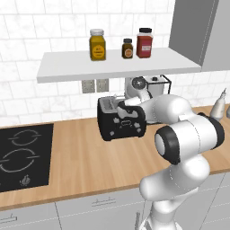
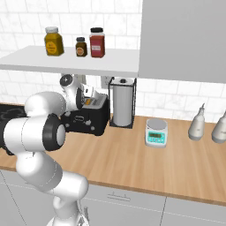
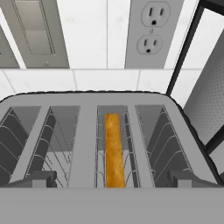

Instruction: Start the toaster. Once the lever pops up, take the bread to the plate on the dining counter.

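Note:
The black toaster (image 1: 121, 126) (image 2: 88, 121) stands on a wood worktop against the tiled wall. In the hand view I look down on its silvery slotted top (image 3: 87, 131). The bread (image 3: 114, 148) stands on edge in the third slot from the left, only its orange-brown crust showing. My gripper (image 3: 113, 179) hovers just above the toaster's top (image 1: 127, 108) (image 2: 87, 95). It is open, with one fingertip (image 3: 37, 178) low on the left and the other low on the right. Nothing is between them. The plate and the dining counter are out of view.
A wire-framed paper-towel holder (image 2: 122, 103) (image 1: 158, 85) stands right beside the toaster. Further right are a small kitchen scale (image 2: 156, 132) and pale bottles (image 2: 197, 122). A black hob (image 1: 22, 152) lies to the left. A shelf (image 1: 112, 65) with jars hangs close overhead. Wall outlets (image 3: 148, 30) sit behind.

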Robot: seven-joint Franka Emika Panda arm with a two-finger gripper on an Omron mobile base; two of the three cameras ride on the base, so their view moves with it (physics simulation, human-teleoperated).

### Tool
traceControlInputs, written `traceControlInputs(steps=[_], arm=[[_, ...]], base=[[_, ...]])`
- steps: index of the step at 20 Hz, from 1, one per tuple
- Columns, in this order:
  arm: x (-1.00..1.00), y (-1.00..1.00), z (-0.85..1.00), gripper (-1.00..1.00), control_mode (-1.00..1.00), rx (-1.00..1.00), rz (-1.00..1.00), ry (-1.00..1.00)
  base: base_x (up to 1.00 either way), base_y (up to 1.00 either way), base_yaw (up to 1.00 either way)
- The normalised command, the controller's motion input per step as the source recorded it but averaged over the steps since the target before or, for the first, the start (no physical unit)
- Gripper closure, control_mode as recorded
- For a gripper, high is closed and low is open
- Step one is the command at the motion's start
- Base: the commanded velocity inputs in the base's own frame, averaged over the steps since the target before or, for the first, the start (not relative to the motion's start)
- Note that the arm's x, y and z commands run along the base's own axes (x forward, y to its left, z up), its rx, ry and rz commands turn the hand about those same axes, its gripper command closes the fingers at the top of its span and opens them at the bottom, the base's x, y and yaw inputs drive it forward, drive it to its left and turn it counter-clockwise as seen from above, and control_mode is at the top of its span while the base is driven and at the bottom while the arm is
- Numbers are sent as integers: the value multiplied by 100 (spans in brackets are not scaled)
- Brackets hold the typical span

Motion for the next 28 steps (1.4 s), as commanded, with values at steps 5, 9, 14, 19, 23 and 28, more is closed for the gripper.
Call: traceControlInputs(steps=[5, 9, 14, 19, 23, 28], arm=[[0, 0, 0, -100, -100, 0, 0, 0], [0, 0, 0, -100, -100, 0, 0, 0], [0, 0, 0, -100, -100, 0, 0, 0], [0, 0, 0, -100, -100, 0, 0, 0], [0, 0, 0, -100, -100, 0, 0, 0], [0, 0, 0, -100, -100, 0, 0, 0]], base=[[0, 0, 0], [0, 0, 0], [0, 0, 0], [0, 0, 0], [0, 0, 0], [0, 0, 0]])
